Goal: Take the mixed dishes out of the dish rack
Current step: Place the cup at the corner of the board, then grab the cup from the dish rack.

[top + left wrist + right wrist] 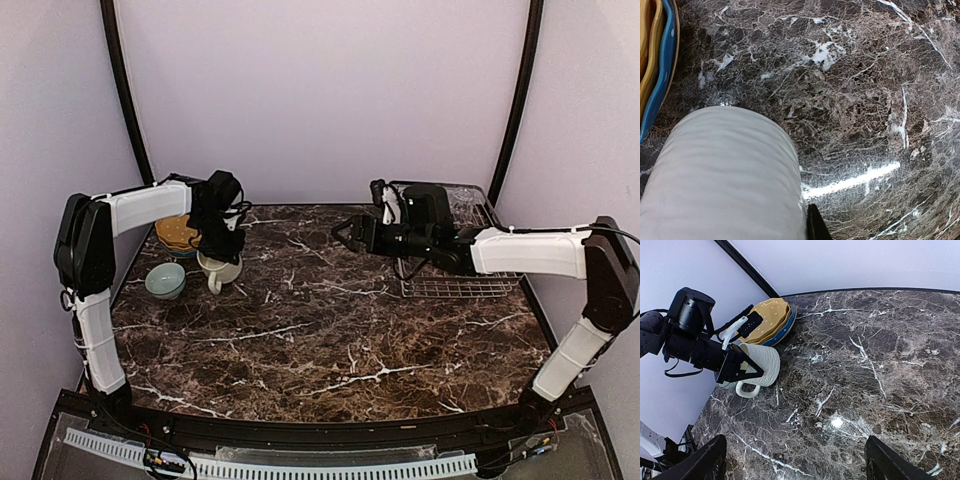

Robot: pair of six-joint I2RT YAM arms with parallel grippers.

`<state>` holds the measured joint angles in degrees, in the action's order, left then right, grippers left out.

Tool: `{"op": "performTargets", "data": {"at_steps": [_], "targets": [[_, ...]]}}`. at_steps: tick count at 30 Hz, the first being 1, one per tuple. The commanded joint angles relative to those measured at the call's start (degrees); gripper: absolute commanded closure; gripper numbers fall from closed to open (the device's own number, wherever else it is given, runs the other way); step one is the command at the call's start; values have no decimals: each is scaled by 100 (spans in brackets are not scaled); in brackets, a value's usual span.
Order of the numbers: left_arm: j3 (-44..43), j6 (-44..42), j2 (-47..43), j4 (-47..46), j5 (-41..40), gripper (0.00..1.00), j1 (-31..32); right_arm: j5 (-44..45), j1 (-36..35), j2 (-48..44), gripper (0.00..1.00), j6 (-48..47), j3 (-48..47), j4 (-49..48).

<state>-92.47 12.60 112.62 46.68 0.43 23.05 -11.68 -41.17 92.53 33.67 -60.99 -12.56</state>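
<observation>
left gripper (pixel 222 246) clamped on cream mug (pixel 764 362) wall | right gripper (pixel 345 235) spread wide, empty | mug's probably stiff, slick and chippable, so you pinch the rim and go gentle

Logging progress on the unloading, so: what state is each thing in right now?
Cream mug: upright, held by its rim.
Left gripper: jaws shut on the mug's rim.
Right gripper: jaws open, empty.
Plates: stacked on the table, blue one at the bottom.
Bowl: upright on the table.
Rack: partly hidden by the right arm.
</observation>
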Motion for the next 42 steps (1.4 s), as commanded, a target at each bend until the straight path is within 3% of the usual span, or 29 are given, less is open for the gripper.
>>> {"op": "performTargets", "data": {"at_steps": [1, 15, 23, 31, 38, 42], "targets": [[-255, -33, -35, 78, 106, 99, 33, 163, 30, -228, 8, -9, 127, -29], [-324, -1, 181, 169, -152, 96, 33, 387, 30, -556, 7, -86, 308, 62], [-364, -18, 181, 205, -81, 77, 33, 614, 47, -743, 5, -197, 358, 244], [-371, -59, 2, 187, -63, 71, 33, 700, 63, -805, 5, -295, 365, 307], [364, -60, -937, -839, 441, 56, 33, 937, 100, -891, 2, -459, 269, 598], [995, -94, -1717, -1687, 518, 47, 33, 1347, 179, -833, 1, -729, -116, 1285]]}}
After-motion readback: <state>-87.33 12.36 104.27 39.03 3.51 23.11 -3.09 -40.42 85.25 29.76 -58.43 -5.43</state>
